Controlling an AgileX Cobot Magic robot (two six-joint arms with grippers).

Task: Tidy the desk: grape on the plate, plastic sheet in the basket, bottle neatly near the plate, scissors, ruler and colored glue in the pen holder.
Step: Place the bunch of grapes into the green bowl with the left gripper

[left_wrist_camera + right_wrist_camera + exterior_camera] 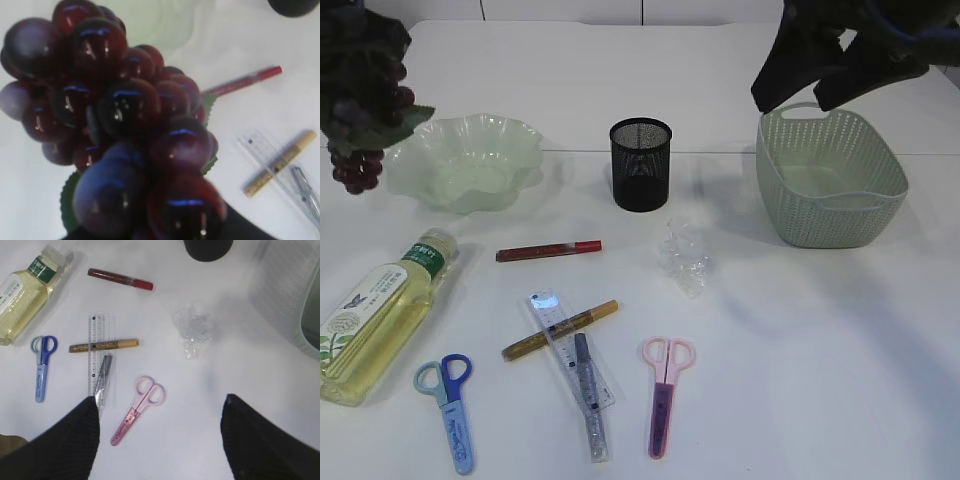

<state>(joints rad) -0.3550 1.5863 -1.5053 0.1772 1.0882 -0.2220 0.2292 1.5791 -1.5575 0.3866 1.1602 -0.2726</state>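
Observation:
A bunch of dark red grape (362, 100) hangs in the air left of the pale green plate (470, 160), with my left gripper (350, 35) shut on its top. In the left wrist view the grape (125, 125) covers the left and middle of the frame and hides the jaws. My right gripper (160, 440) is open and empty, high above the green basket (830, 180). On the table lie the crumpled plastic sheet (685, 258), bottle (380, 315), clear ruler (570, 350), blue scissors (450, 405), pink scissors (665, 395), and red (548, 250), gold (560, 330) and silver glue (588, 390).
The black mesh pen holder (640, 165) stands upright between plate and basket. The ruler lies over the gold glue, with the silver glue resting on the ruler. The bottle lies on its side at the left edge.

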